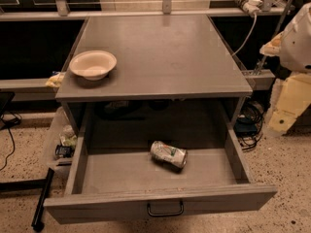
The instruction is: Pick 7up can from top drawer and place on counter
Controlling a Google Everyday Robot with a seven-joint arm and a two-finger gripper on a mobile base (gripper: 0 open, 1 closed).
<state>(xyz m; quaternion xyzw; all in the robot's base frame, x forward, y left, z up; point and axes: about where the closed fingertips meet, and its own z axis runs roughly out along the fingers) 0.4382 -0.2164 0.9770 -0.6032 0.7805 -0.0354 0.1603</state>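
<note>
The 7up can point(168, 154), silvery-white with green markings and dented, lies on its side on the floor of the open top drawer point(155, 176), near the middle. The drawer is pulled far out, and its dark pull handle point(165, 209) is on the front panel. The grey counter point(165, 52) lies above it. My gripper point(286, 106) shows as a pale cream part under the white arm point(299, 38) at the right edge. It hangs beside the cabinet's right side, well away from the can and apart from the counter.
A cream round bowl point(93, 64) stands on the counter's left front corner. Cables point(250, 120) lie on the floor right of the cabinet. A clear side bin with small items point(65, 140) hangs at the left. A power strip point(245, 3) sits at the back right.
</note>
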